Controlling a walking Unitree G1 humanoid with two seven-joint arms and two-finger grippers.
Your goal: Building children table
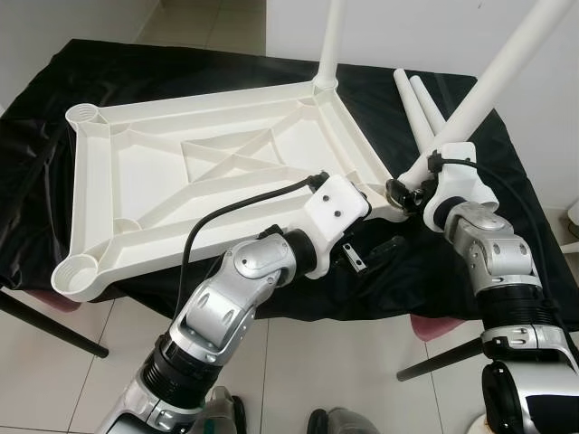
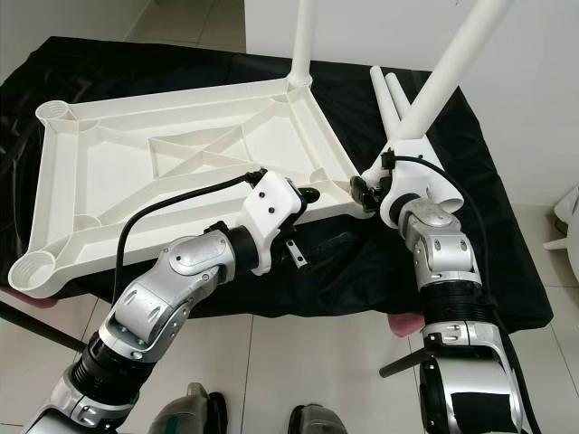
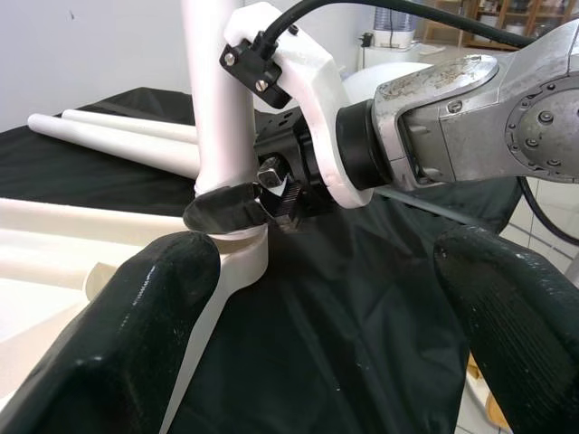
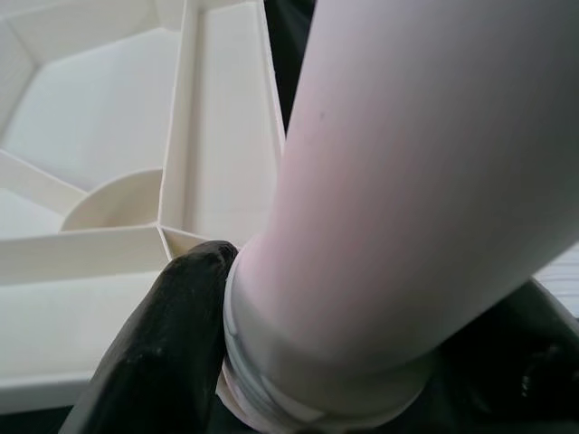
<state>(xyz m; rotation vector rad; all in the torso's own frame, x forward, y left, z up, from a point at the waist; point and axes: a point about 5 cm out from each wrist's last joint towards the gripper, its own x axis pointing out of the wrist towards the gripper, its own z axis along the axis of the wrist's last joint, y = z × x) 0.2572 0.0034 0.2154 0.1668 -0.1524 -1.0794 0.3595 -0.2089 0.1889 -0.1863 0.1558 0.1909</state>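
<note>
The white children's table top (image 1: 226, 172) lies upside down on a black cloth. One white leg (image 1: 327, 45) stands in its far right corner socket. A second white leg (image 1: 498, 77) leans out over the near right corner, its base at that socket. My right gripper (image 1: 412, 192) is shut on this base; one black finger (image 3: 226, 208) presses on its collar. My left gripper (image 1: 371, 251) hovers low over the cloth just in front of that corner, open, with its fingers (image 3: 154, 307) wide apart and nothing between them. Two loose legs (image 1: 418, 108) lie on the cloth at the back right.
Both left corner sockets (image 1: 86, 116) (image 1: 77, 271) of the top are empty. The black cloth (image 1: 36, 208) covers a table with dark legs (image 1: 54, 325); its front edge is close to my body. Tiled floor lies below, and a white wall stands at the right.
</note>
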